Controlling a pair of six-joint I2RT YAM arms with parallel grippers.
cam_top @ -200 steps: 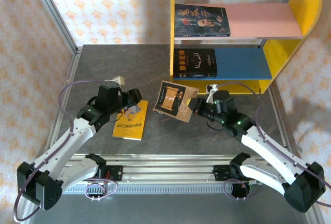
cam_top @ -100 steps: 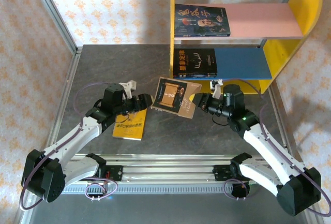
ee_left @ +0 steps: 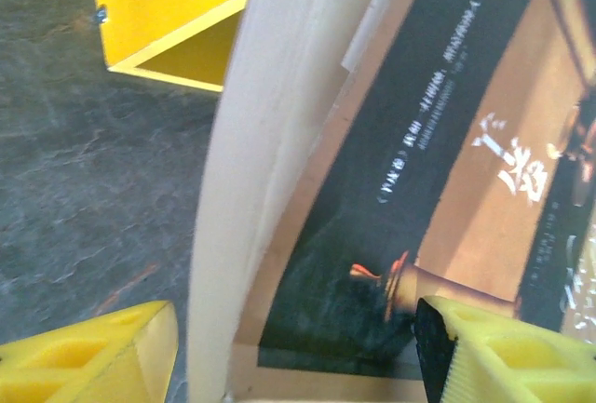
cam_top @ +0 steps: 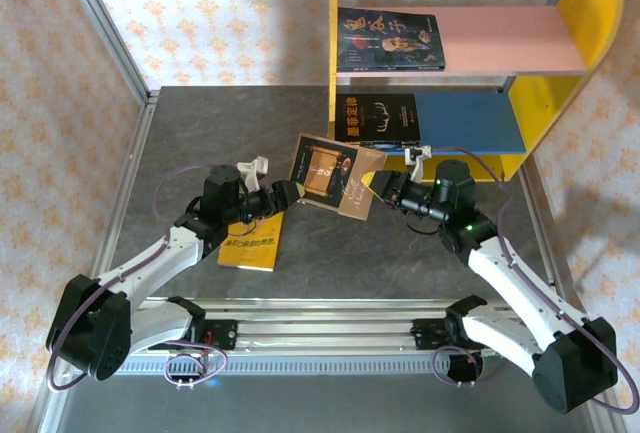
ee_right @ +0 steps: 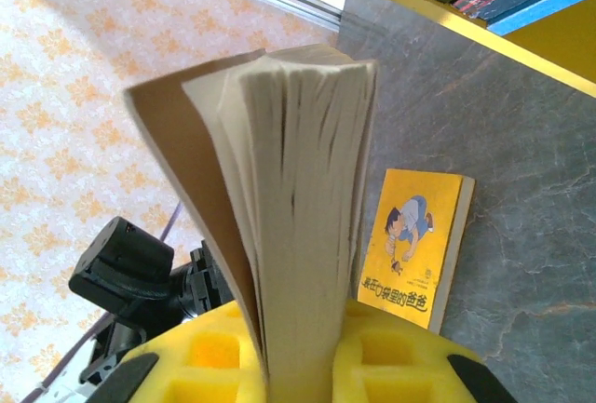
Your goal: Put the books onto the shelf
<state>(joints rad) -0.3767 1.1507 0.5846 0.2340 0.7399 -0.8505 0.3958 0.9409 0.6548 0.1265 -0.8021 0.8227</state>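
Dark stone-patterned table (cam_top: 230, 123), floral walls (cam_top: 200, 13)

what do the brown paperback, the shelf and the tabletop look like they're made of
Brown paperback: paper, with a thin card cover that bows; cream page edges fan out.
Shelf: probably painted or laminated board; flat, even yellow, pink and blue panels.
Tabletop: dark grey, veined like stone; real stone or printed laminate, I cannot tell.

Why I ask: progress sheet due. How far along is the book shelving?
Done: a dark book on the pink upper board, a black book on top of a blue-spined one on the blue lower board. In hand: the right gripper clamps the brown book, the open left gripper straddling its other edge. Left: that book and the yellow book on the table.
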